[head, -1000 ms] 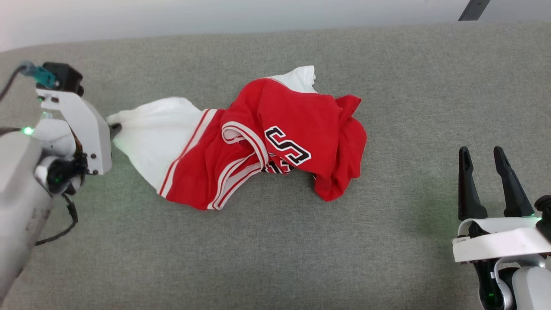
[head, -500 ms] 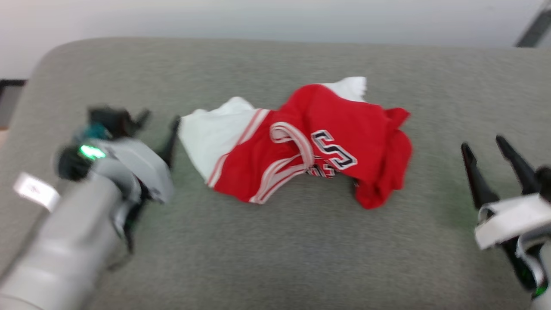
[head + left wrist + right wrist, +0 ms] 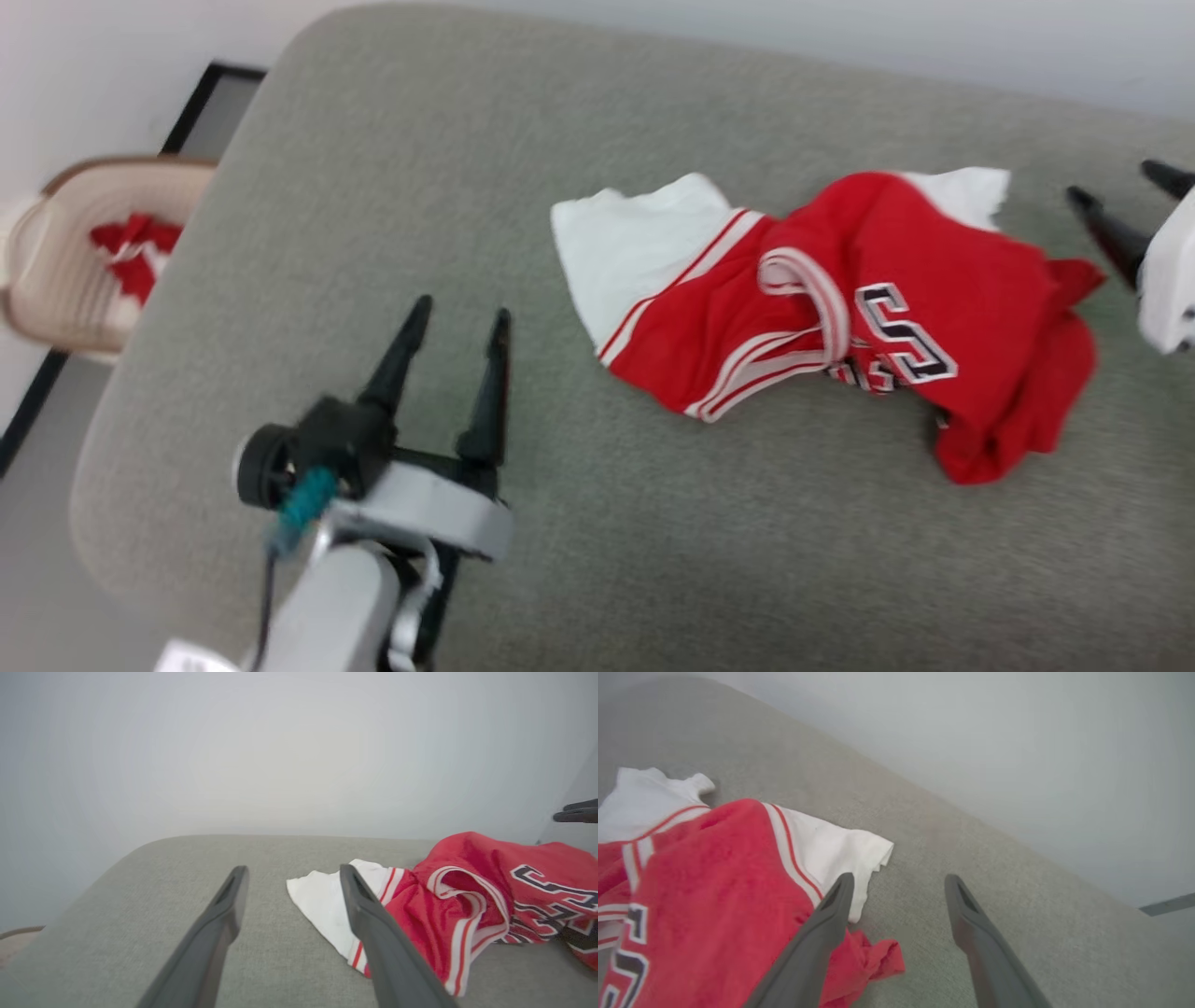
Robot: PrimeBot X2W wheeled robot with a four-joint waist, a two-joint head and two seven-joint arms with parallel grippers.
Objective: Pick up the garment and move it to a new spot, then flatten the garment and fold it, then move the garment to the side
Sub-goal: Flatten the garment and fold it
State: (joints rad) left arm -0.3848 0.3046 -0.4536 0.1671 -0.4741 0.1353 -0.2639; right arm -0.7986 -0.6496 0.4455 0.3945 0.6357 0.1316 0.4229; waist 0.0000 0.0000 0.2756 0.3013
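The crumpled garment (image 3: 840, 317) lies lengthwise, parallel to the grey surface's (image 3: 373, 187) far edge, white sleeve toward its left corner, with the left gripper (image 3: 464, 308) and right gripper (image 3: 1111, 180) both spread wide, empty.

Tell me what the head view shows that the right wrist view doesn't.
Head view adds: a beige basket holding red cloth, off the table's left end, and the open left end effector. Right wrist view adds: a dark strip beyond the table's far edge. Shared: the crumpled red-and-white jersey lying ungripped on the gray table, the open right end effector beside it, and the pale wall.
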